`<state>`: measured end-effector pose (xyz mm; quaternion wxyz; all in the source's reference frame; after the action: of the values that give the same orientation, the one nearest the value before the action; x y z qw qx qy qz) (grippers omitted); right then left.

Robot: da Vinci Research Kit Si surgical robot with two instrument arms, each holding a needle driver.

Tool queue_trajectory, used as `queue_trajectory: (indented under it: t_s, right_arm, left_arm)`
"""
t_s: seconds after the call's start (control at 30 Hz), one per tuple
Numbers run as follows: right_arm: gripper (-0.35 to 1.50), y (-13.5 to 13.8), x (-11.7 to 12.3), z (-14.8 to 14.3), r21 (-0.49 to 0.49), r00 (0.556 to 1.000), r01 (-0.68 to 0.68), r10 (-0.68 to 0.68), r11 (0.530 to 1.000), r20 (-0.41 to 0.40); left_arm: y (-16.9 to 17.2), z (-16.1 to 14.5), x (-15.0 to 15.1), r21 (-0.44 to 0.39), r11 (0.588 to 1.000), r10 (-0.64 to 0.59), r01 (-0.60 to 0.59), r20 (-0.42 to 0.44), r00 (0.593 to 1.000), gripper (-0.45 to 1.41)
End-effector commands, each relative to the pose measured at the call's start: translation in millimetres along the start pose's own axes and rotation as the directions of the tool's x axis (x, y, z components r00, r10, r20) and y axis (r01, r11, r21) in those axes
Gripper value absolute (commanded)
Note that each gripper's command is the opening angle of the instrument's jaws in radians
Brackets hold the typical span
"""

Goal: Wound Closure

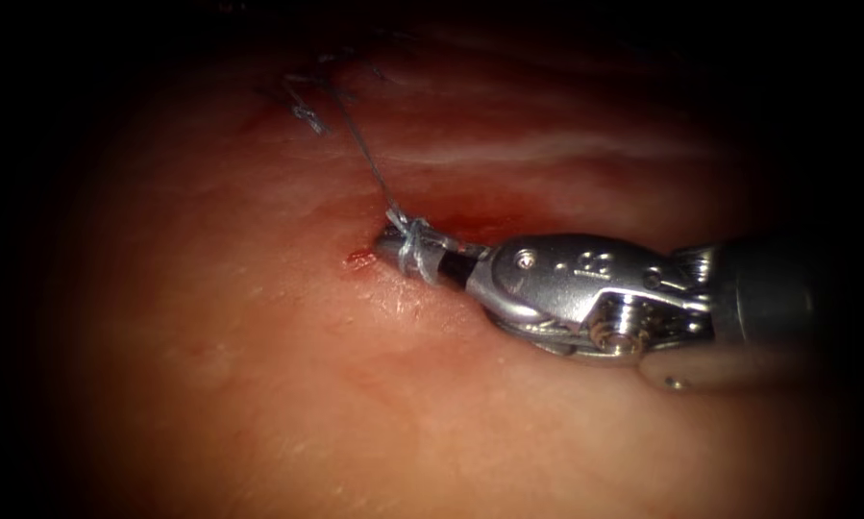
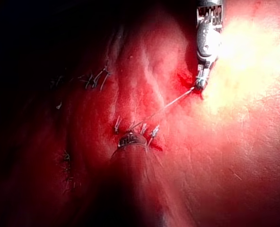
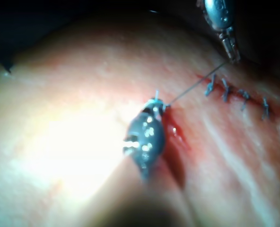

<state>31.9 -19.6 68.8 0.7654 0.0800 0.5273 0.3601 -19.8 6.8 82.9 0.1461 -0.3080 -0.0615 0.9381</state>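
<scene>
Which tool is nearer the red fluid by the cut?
Right. The right tool, thread wound round its jaws, sits beside the red fluid. The left tool holds the thread's far end, well away.

Right tool [image 1: 422, 252] – polished metal; tissue [image 1: 259, 384] – moist, glossy.

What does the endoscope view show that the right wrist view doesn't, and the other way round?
Endoscope view: the thread is wound in several turns around the tip of the right end effector. Right wrist view: the left end effector grips the thread's far end, next to a row of finished stitches along the cut. Both: the right end effector down at the tissue, the thread running taut away from it, and red fluid beside its tip.
</scene>
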Motion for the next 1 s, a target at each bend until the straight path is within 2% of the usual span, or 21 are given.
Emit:
queue_trajectory:
  t_s: [0.03,0.53,1.0]
  right_arm:
    - [-0.35,-0.6,-0.5,0.2,0.003,1.000,-0.002,0.002,1.000,0.002]
    - [-0.35,-2.1,-0.4,-1.6,0.012,1.000,0.013,-0.013,1.000,0.005]
    - [-0.35,-3.9,-1.0,-3.4,0.041,0.999,0.046,-0.047,0.998,0.007]
  left_arm:
    - [0.1,0.7,0.1,0.001,1.000,0.002,-0.002,-0.002,1.000,-0.45]
    - [-1.1,1.2,-0.4,0.011,1.000,-0.021,0.021,0.002,1.000,-0.45]
    - [-3.8,0.7,-1.1,0.076,0.995,-0.073,0.071,0.029,0.997,-0.45]
